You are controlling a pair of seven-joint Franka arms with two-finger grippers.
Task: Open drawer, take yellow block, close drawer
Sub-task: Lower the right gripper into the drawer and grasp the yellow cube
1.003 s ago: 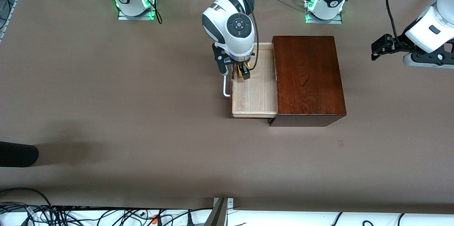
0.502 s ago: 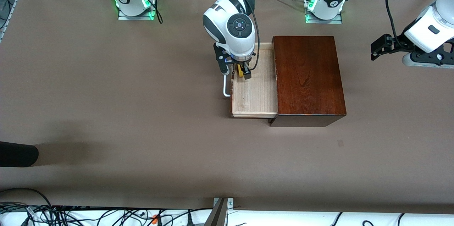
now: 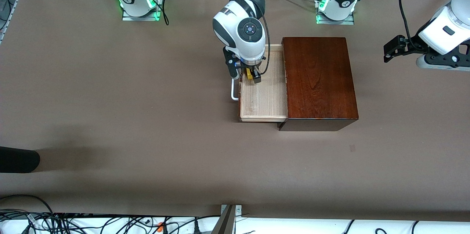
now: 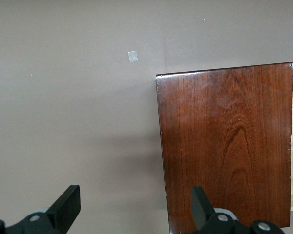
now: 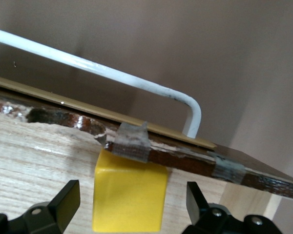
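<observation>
The drawer (image 3: 263,94) stood pulled out of the dark wooden box (image 3: 318,79) toward the right arm's end of the bench (image 3: 110,98); its pale tray lay exposed, white loop handle (image 3: 233,92) on the dark front panel; patches of grey tape (image 5: 132,142) sat on the chipped inner edge of that front. The right tool (image 3: 252,75) was down in the drawer near the front panel; jaws spread wide with a finger on each side of the yellow block (image 5: 129,197), gaps showing on both sides in the right wrist view, so nothing gripped. The yellow block rested on the tray floor, right against the inside of the drawer front, at the part of the drawer farther from the front camera. The left tool (image 4: 132,209) hung over the bench beside the box at the left arm's end; jaws wide apart, holding nothing; that arm was waiting. A small pale mark (image 4: 133,56) showed on the bench near the box.
</observation>
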